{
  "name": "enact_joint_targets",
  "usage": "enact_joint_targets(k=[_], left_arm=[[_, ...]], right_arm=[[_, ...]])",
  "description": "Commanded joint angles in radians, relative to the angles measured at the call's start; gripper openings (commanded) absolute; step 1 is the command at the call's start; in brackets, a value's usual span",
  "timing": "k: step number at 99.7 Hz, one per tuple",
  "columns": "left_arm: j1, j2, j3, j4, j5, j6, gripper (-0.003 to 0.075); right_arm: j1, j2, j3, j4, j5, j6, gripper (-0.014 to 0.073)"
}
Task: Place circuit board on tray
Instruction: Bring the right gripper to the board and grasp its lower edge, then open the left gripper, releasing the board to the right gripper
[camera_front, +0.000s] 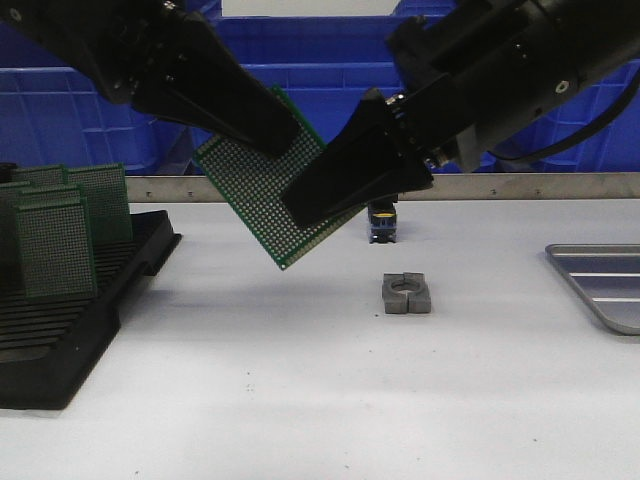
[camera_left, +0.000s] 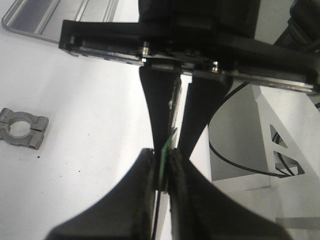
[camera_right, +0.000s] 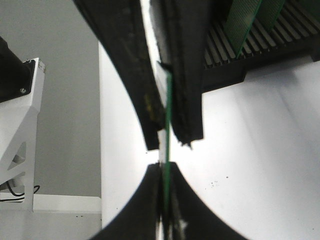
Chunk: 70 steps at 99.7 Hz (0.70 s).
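A green perforated circuit board (camera_front: 255, 190) hangs tilted in mid-air above the white table, left of centre. My left gripper (camera_front: 275, 135) is shut on its upper edge; the board's green edge (camera_left: 167, 150) shows between its fingers. My right gripper (camera_front: 310, 205) is shut on the board's lower right edge, and the edge (camera_right: 168, 125) runs between its fingers. The two grippers face each other across the board. The silver-grey ribbed tray (camera_front: 600, 275) lies at the right edge of the table, well away from the board. It also shows in the left wrist view (camera_left: 60, 20).
A black slotted rack (camera_front: 60, 330) at the left holds several upright green boards (camera_front: 60, 230). A grey split clamp block (camera_front: 407, 294) lies mid-table below the board. A small dark object (camera_front: 383, 222) stands behind it. Blue bins (camera_front: 330, 90) line the back.
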Motion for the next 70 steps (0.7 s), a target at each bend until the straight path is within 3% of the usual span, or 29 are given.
enact_joint_targets(k=[1, 12, 22, 48, 70], left_arm=[[-0.009, -0.047, -0.032, -0.083, 0.081, -0.016, 0.02], [-0.009, -0.047, -0.033, -0.083, 0.079, -0.016, 0.043], [-0.009, -0.047, -0.033, -0.085, 0.072, -0.016, 0.0529], [-0.009, -0.047, -0.033, -0.088, 0.072, -0.016, 0.0535], [-0.009, -0.047, -0.033, -0.088, 0.068, -0.016, 0.0534]], right_arm=[[-0.002, -0.035, -0.029, 0.061, 0.03, -0.003, -0.0069], [-0.002, -0.035, -0.027, 0.061, 0.075, 0.085, -0.0069], [-0.002, -0.035, -0.019, 0.037, 0.097, 0.234, -0.0069], [-0.069, -0.035, -0.017, -0.223, 0.11, 0.639, -0.0069], [-0.253, -0.035, -0.017, -0.234, 0.024, 0.757, -0.0069]])
